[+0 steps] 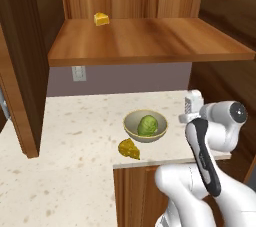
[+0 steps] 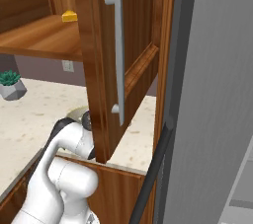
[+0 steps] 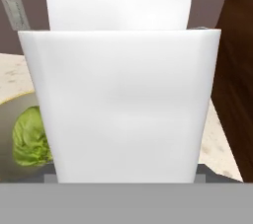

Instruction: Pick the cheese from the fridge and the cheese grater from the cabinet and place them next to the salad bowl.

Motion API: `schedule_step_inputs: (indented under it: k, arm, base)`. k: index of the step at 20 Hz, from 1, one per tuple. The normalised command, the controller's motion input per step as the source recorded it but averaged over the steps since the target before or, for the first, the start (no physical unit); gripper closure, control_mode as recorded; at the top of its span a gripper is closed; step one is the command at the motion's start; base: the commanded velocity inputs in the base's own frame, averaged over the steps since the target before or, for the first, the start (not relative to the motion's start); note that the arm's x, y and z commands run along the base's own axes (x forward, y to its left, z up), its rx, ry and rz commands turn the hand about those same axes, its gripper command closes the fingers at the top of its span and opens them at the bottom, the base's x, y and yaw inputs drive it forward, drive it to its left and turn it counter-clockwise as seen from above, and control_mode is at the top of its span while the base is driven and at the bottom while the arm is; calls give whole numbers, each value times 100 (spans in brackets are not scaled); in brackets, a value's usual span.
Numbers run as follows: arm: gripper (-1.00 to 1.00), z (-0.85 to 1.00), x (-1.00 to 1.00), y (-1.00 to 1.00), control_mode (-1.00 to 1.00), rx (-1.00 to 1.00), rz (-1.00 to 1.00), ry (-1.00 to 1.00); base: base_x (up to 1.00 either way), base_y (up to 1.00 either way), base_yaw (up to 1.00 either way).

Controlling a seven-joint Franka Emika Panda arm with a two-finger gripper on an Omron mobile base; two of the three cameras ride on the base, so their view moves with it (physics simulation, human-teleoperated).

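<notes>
Arm (image 1: 210, 151) nearest us; cheese grater (image 1: 191, 105) stood just beside the salad bowl (image 1: 145, 125), cheese (image 1: 129, 149) near. Jaw state we couldn't tell. Risk: retreating could topple the grater.

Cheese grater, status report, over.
Gripper state unreadable. Cheese grater upright, right of salad bowl; cheese at bowl's near side. Arm covers the grater's base.
</notes>
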Motion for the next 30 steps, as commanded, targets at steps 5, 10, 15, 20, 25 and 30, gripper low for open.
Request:
schedule_step_inputs:
  k: [5,10,15,20,25,30]
  arm:
    - [100,-20,39,-5,-100,11,1,6]
    - [100,-7,29,-3,-100,3,5,4]
    - [100,-27,21,0,-100,0,10,-2]
    - [100,-39,13,0,-100,3,12,-11]
    - [100,-22,25,0,-100,6,5,-2]
    - [100,-20,28,4,-100,4,4,0]
  base:
    - [0,0,0]
    - [0,0,0]
    - [0,0,0]
    - [0,0,0]
    - [0,0,0]
    - [0,0,0]
